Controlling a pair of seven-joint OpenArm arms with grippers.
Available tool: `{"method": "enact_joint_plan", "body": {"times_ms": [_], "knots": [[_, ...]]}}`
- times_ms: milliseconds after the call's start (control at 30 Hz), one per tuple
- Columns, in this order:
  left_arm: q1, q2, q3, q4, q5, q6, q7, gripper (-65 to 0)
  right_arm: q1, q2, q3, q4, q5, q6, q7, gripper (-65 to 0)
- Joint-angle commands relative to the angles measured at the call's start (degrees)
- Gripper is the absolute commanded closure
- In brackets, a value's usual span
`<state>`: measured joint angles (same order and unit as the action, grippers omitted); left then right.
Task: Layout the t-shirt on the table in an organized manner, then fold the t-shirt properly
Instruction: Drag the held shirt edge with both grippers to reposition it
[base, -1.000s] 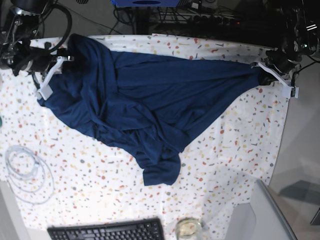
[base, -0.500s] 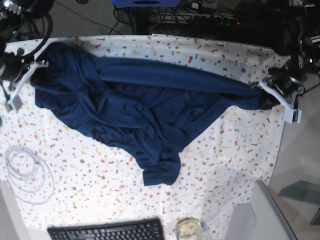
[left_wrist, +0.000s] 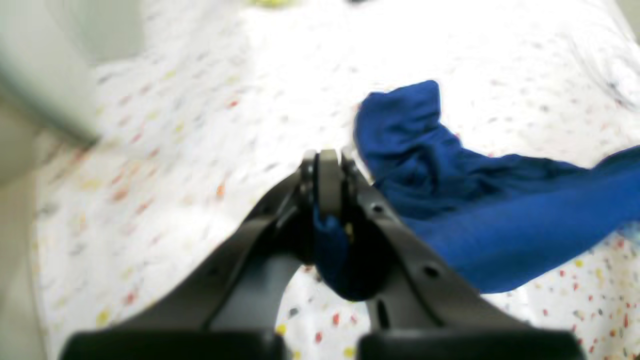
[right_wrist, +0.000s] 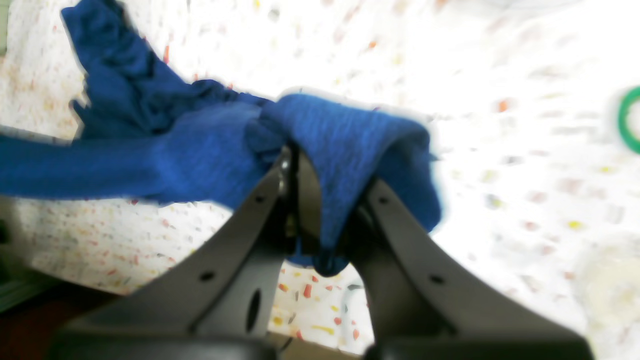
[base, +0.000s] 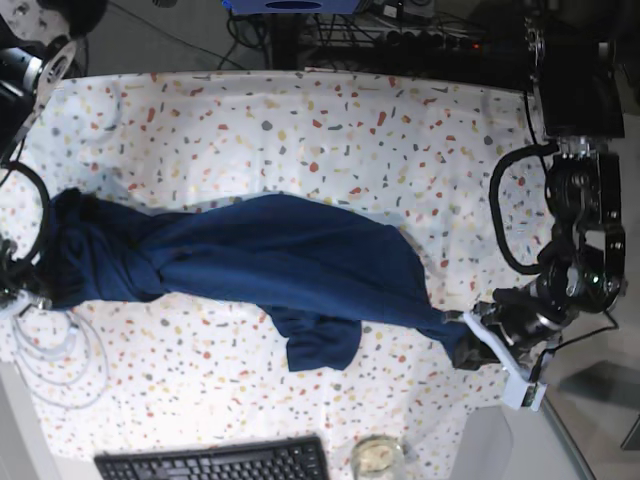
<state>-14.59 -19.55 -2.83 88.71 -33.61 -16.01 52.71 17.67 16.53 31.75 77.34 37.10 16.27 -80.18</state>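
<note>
The plain dark navy fabric t-shirt (base: 270, 270) is stretching across the middle of the white speckled cloth table (base: 300, 120). The left gripper (left_wrist: 327, 197) is pinching one end, and the right gripper (right_wrist: 310, 200), blurred, is apparently pinching the other.

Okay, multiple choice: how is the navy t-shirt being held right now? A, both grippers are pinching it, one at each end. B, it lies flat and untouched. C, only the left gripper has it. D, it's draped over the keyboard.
A: the left gripper and the right gripper are each shut on a fold of the t-shirt, which stretches between them across the table.
</note>
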Motion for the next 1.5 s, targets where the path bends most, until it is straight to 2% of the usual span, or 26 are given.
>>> {"method": "enact_joint_plan", "body": {"times_ms": [0,100,200,300,333,400,467,567,667,767,900,1067,1267,1467], "knots": [[-1.6,-0.8,0.8,-1.5,0.0,0.3,-0.4,0.0,2.2,1.5,-0.1,-2.2,0.4,-0.2,0.2,-0.6],[-2.0,-0.9,4.0,-5.4,0.0,0.3,-0.4,0.0,1.5,3.2,-0.2,-8.3,0.4,-0.2,0.2,-0.6],[2.1,-2.1,4.5,-5.5,0.0,0.3,-0.4,0.0,-5.1,3.1,-0.1,-7.3,1.2,-0.2,0.2,-0.6],[5.8,-5.2,4.5,-3.7,0.0,0.3,-0.6,0.0,-14.5,3.1,-0.1,-1.7,8.7,-0.3,0.2,-0.6],[6.1,-6.0,4.4,-4.4,0.0,0.3,-0.7,0.0,-15.0,3.1,-0.1,-0.9,11.2,-0.6,0.2,-0.6],[2.9,-6.2,5.0,-8.8,0.9,0.3,-1.2,0.0,-11.8,3.6,-0.1,-2.9,12.4,-4.1,0.2,-0.6],[-0.3,-4.4,6.6,-13.8,4.2,0.3,-1.3,0.0,-6.6,4.3,-0.5,-9.0,11.0,-7.5,1.5,-0.6],[-1.6,-1.7,10.2,-17.4,11.7,0.3,-1.1,0.0,-1.3,6.1,-0.8,-19.5,9.4,-8.0,0.8,-0.5],[3.5,-0.2,10.9,-14.6,17.6,0.3,-1.3,0.0,-3.6,6.3,-0.7,-21.1,9.4,-7.9,0.2,-0.5],[7.5,-0.2,10.8,-11.2,20.0,0.1,-1.5,0.0,-7.6,5.8,-0.7,-18.7,9.5,-7.9,0.2,-0.5],[11.0,-1.0,8.8,-6.9,20.0,0.1,-1.1,0.0,-11.6,4.4,-0.1,-13.7,10.3,-7.9,0.2,-0.5],[14.6,-3.8,4.7,-1.9,19.3,0.1,-1.1,0.0,-16.8,4.2,-0.2,-7.7,16.7,-8.1,0.2,-0.5],[16.5,-4.2,4.1,-0.6,19.4,0.1,-1.1,0.0,-17.1,4.1,-0.7,-9.0,16.5,-8.1,0.2,-0.5],[19.7,-3.6,4.0,-0.8,19.4,0.1,-1.5,0.0,-17.2,4.2,-0.7,-15.1,16.4,-8.1,3.6,-0.5]]}}
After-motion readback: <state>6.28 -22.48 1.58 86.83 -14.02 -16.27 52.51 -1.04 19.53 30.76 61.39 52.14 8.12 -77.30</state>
